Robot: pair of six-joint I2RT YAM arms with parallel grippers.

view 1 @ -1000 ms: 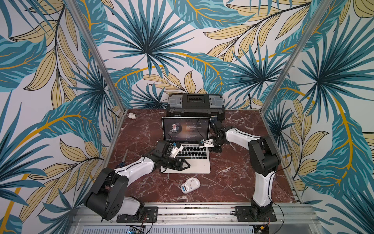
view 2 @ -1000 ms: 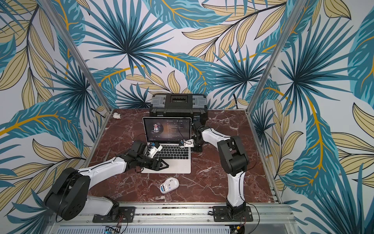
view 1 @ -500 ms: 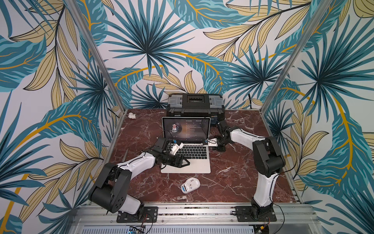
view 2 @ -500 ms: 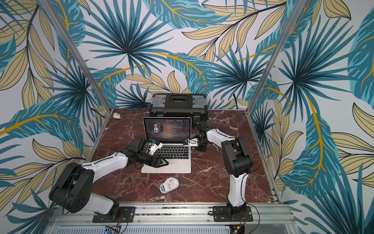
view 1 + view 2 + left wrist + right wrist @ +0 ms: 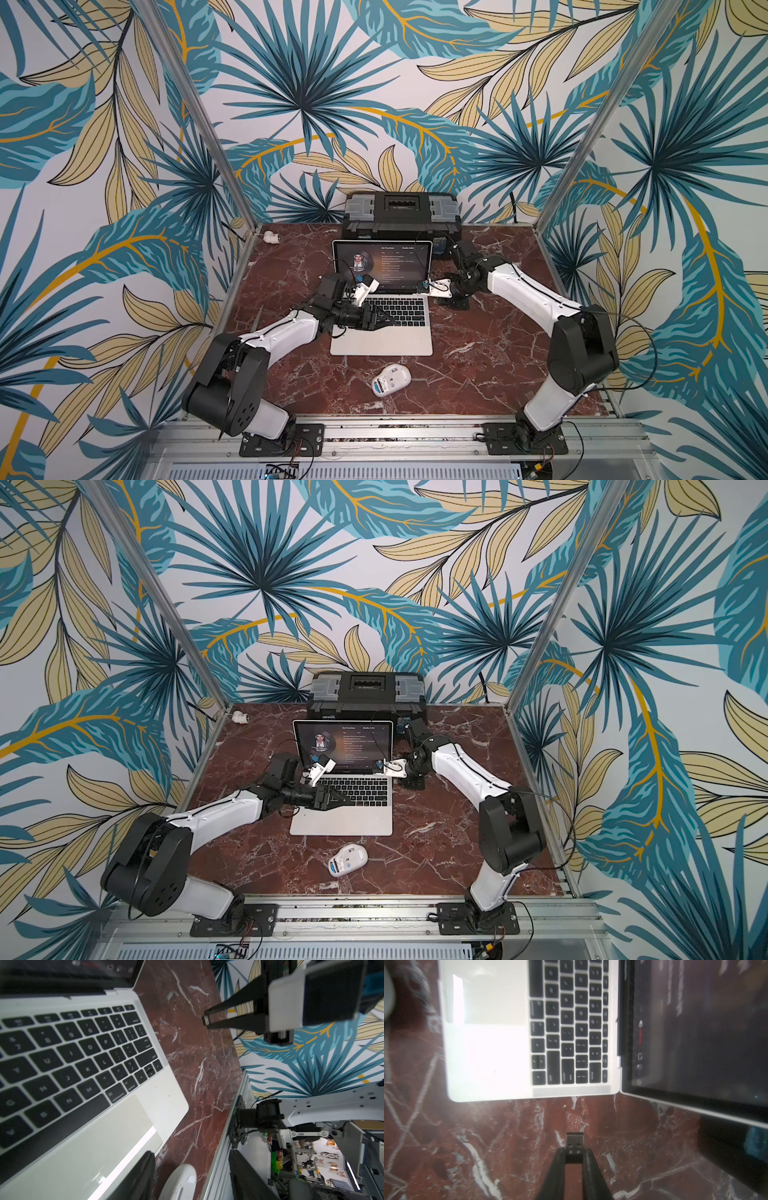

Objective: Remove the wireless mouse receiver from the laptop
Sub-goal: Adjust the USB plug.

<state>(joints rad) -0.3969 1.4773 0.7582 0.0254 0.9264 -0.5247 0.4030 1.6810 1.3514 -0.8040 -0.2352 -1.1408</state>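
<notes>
Above a red marble counter (image 5: 478, 345), the wireless mouse receiver (image 5: 574, 1141) sat clamped by its cap end in the right hand (image 5: 574, 1152). Its long axis was aimed at the right edge of the laptop (image 5: 488, 1053), the plug end apart from that edge. The left hand (image 5: 384, 319) hovered over the keyboard, fingers apart and empty. The extraction looked complete.

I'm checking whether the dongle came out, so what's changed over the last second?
The right gripper, still shut on the receiver, pulled it out sideways, clear of the laptop's right edge. The left gripper crept slightly toward the screen over the keys. Laptop, mouse and toolbox stayed put.
</notes>
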